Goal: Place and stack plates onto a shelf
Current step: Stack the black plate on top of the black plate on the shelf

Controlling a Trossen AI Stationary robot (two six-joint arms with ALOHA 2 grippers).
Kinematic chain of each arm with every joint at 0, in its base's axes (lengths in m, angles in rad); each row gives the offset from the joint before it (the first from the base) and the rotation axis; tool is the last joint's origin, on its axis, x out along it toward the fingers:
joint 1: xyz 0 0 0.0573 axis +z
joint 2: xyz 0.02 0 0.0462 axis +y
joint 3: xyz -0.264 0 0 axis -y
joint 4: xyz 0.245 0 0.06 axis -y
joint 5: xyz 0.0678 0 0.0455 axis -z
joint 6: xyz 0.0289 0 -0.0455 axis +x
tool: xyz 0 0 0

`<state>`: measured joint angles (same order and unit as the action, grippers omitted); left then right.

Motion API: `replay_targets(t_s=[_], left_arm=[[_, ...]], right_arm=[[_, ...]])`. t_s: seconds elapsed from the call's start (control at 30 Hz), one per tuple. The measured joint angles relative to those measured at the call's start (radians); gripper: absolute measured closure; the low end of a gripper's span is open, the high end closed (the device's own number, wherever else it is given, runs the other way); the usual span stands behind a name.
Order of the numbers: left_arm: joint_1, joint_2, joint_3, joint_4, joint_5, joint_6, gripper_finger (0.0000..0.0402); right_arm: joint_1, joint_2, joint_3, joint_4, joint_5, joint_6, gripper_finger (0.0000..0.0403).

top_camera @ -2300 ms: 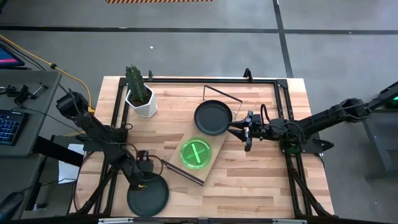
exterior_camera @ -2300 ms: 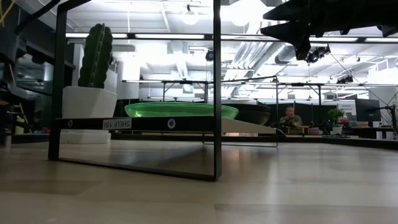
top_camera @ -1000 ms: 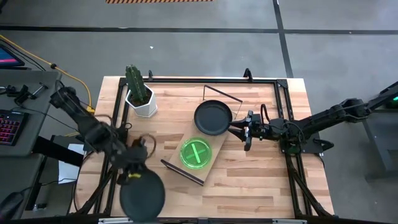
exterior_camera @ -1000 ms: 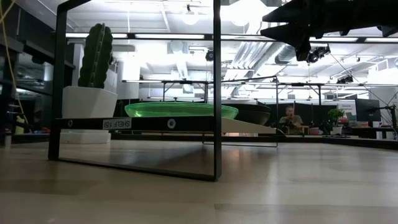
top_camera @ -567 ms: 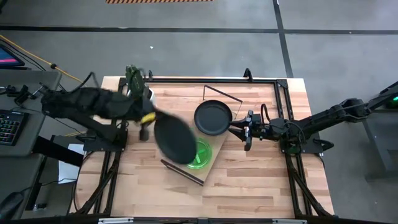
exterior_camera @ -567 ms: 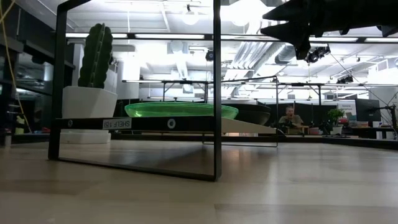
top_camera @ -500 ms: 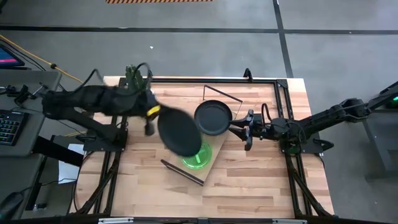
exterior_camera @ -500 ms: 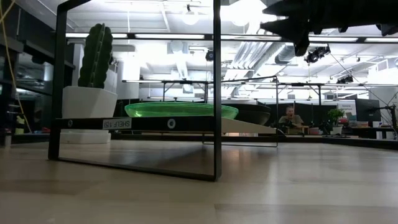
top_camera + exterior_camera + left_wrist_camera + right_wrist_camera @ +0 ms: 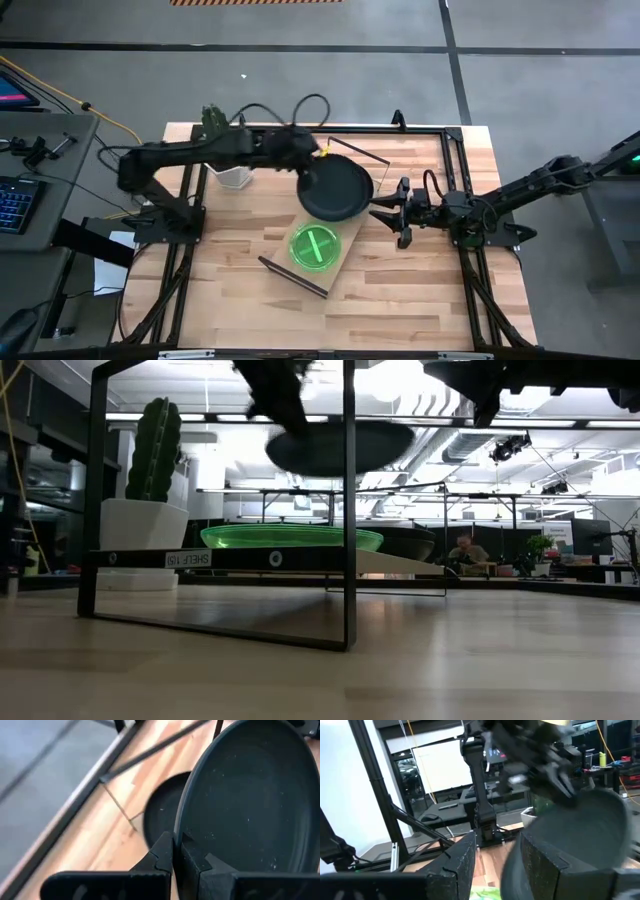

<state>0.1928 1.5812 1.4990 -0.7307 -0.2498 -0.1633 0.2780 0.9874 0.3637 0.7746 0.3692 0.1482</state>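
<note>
**Matt black, clear green, pale wood**

The raised plate (image 9: 250, 815) is looking matt and faintly speckled. The green plate (image 9: 314, 246) is showing glossy and translucent. The shelf (image 9: 390, 563) is showing pale wood on thin black metal, and the table (image 9: 420, 295) is showing planked, smooth wood.

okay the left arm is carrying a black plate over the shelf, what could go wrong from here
The left gripper pinches the carried black plate only at its rim, so the plate could tilt or slip out.

It hangs well above the black plate already on the shelf; released from there, it could land off-centre or knock that plate.

The right gripper waits open beside the shelf, so the arms might collide.
</note>
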Motion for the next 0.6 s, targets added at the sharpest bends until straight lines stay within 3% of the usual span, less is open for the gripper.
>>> replay_targets(t_s=[0.3,0.47,0.6], left_arm=[[0.088,0.139,0.000,0.173,0.135,-0.041,0.0401],[0.103,0.175,0.000,0.154,0.131,-0.070,0.0401],[0.103,0.210,0.000,0.158,0.066,-0.070,0.0401]], right_arm=[[0.026,0.000,0.000,0.000,0.000,-0.018,0.0263],[0.026,0.000,0.000,0.001,0.001,-0.018,0.0263],[0.026,-0.001,0.000,0.013,0.001,-0.017,0.0263]])
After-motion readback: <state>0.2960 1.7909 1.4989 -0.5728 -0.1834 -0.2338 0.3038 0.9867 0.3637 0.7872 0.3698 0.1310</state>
